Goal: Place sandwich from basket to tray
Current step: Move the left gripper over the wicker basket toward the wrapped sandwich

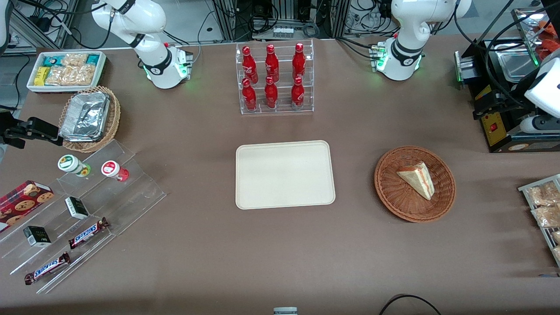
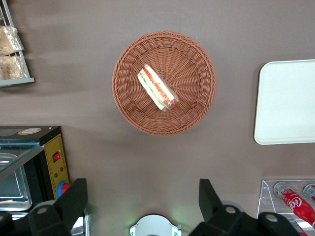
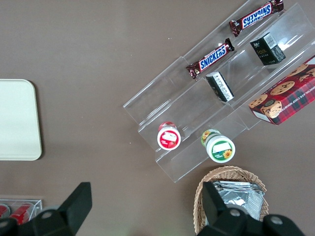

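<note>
**Gripper raised, sandwich in basket**

Gripper [image 2: 142, 201] is held high above the brown table [image 1: 210, 245], fingers spread, nothing gripped. Sandwich [image 1: 418, 178] is seen lying in the wicker basket [image 1: 393, 197], beside the bare tray [image 1: 284, 174].

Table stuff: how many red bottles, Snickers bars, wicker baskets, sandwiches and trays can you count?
Red bottles: 6
Snickers bars: 2
Wicker baskets: 2
Sandwich: 1
Tray: 1
Total: 12
The gripper hangs open above the table, away from the sandwich.
</note>
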